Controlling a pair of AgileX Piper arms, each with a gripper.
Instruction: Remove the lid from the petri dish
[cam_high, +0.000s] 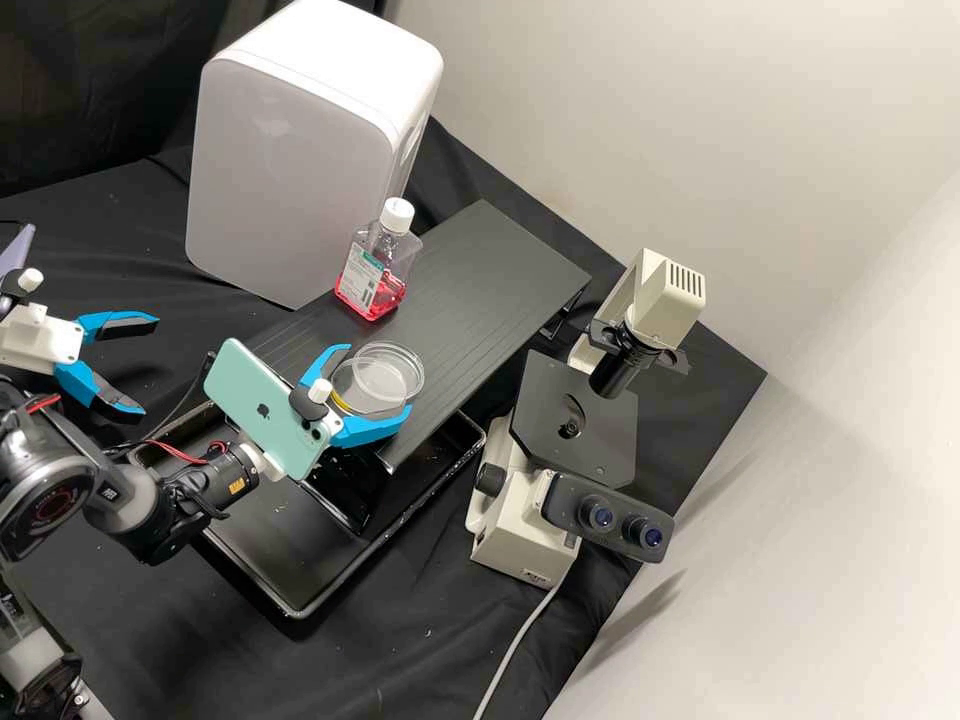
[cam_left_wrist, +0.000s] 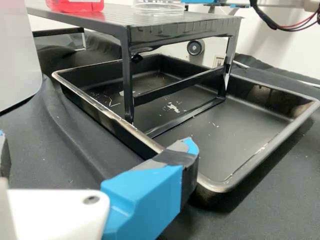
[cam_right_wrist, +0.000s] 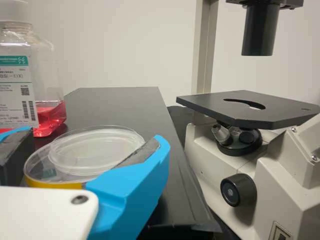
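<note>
A clear petri dish sits near the front end of the raised black shelf (cam_high: 480, 280). Its clear lid (cam_high: 368, 388) lies between the blue fingers of my right gripper (cam_high: 377, 381), which is shut on its rim. The lid looks shifted slightly toward the gripper from the base (cam_high: 400, 355) behind it. In the right wrist view the lid (cam_right_wrist: 85, 155) shows a yellow band at its near edge, with a finger (cam_right_wrist: 135, 175) against its side. My left gripper (cam_high: 148, 364) hangs open over the bench at the far left, well away from the dish; one finger (cam_left_wrist: 165, 180) is above the tray's corner.
A flask of red liquid (cam_high: 375, 265) stands farther back on the shelf, in front of a white box (cam_high: 300, 150). The shelf stands in a black tray (cam_high: 300, 590). A microscope (cam_high: 590, 430) is close on the right, and the bench ends just past it.
</note>
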